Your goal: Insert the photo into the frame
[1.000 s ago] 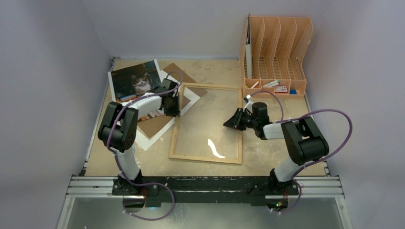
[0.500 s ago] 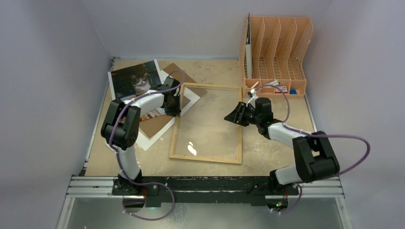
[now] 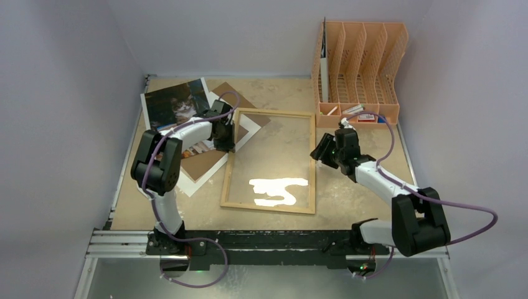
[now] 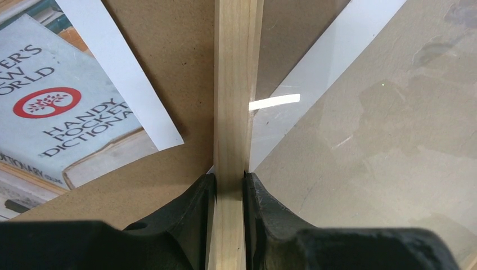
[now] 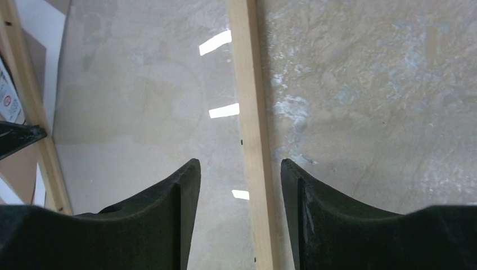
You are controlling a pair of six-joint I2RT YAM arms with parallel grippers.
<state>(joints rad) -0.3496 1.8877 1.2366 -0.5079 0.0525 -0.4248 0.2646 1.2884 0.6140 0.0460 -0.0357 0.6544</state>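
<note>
The frame (image 3: 268, 207), a thin light-wood border round a glass pane, lies flat mid-table. My left gripper (image 3: 225, 140) is shut on its left rail (image 4: 236, 84), a finger on each side (image 4: 229, 177). My right gripper (image 3: 322, 149) hangs open over the right rail (image 5: 250, 112), which runs between the spread fingers (image 5: 240, 163) untouched. The photo (image 3: 176, 104), a cat print, lies at the back left, partly under the left arm. Its printed books (image 4: 62, 112) show in the left wrist view.
A white mat (image 3: 249, 128) and a brown fibreboard back (image 3: 205, 163) lie under the frame's left side, overlapping the photo. An orange file organiser (image 3: 360, 68) stands at the back right with small items in its front tray. Walls close in left, right and behind.
My right gripper has opened and swung right, from over the pane to above the frame's right rail. The glare on the glass has grown. The left gripper has kept its hold.
</note>
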